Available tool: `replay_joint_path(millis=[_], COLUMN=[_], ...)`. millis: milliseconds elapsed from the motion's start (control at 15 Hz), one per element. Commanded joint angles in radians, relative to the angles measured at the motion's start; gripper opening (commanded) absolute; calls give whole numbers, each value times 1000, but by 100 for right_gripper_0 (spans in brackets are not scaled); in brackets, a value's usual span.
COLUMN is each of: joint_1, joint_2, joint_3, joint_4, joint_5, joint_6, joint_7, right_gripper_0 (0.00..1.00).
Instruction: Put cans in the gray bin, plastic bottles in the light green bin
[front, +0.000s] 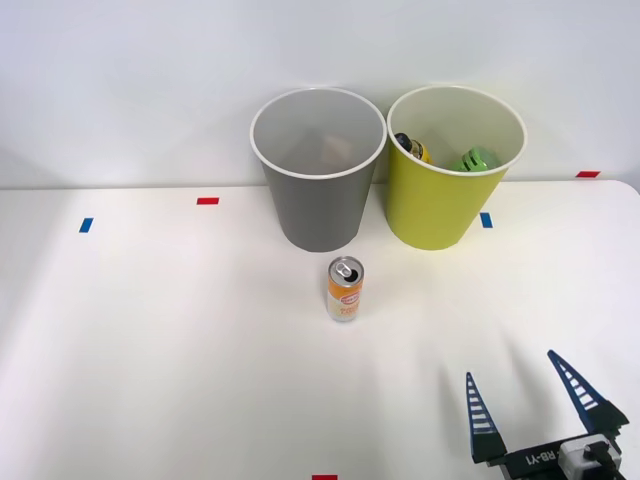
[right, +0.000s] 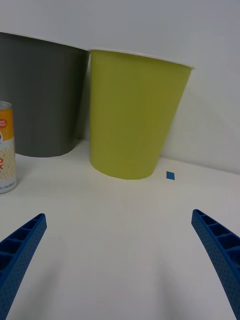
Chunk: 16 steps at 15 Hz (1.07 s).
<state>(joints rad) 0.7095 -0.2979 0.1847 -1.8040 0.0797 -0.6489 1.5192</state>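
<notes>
The white table (front: 150, 330) carries small tape marks — a blue one (front: 86, 225) at far left, a red one (front: 207, 201) further along; the gray bin (front: 318, 200) stands upright at centre rear, something brownish lying inside it, too dim to tell what; the can (front: 345, 289) stands upright on the table just in front of that bin, apart from it, orange and white, its silver top opened; the light green bin (front: 440, 205) stands upright beside the gray bin on its right, holding a yellow bottle (front: 412, 147) with a black cap and a green bottle (front: 476, 159); the right gripper (front: 528, 395) sits low at near right, well apart from the can — fingers spread wide, holding nothing.
</notes>
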Motion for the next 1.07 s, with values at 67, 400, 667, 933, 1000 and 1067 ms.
replay_joint_path(millis=[67,400,667,933,1000,1067], joint_1=[53,77,74,73,77,76], joint_2=[-7,-35,-24,-3,-1,-1], joint_3=[13,62,76,81,81,76], joint_4=[0,0,23,60,58,60], joint_5=[0,-5,-6,-29,-35,-37], joint_6=[-38,-52,-49,-49,-51,-51], joint_7=[-4,21,21,15,12,10], right_gripper_0=[100,100,100,100,100,100])
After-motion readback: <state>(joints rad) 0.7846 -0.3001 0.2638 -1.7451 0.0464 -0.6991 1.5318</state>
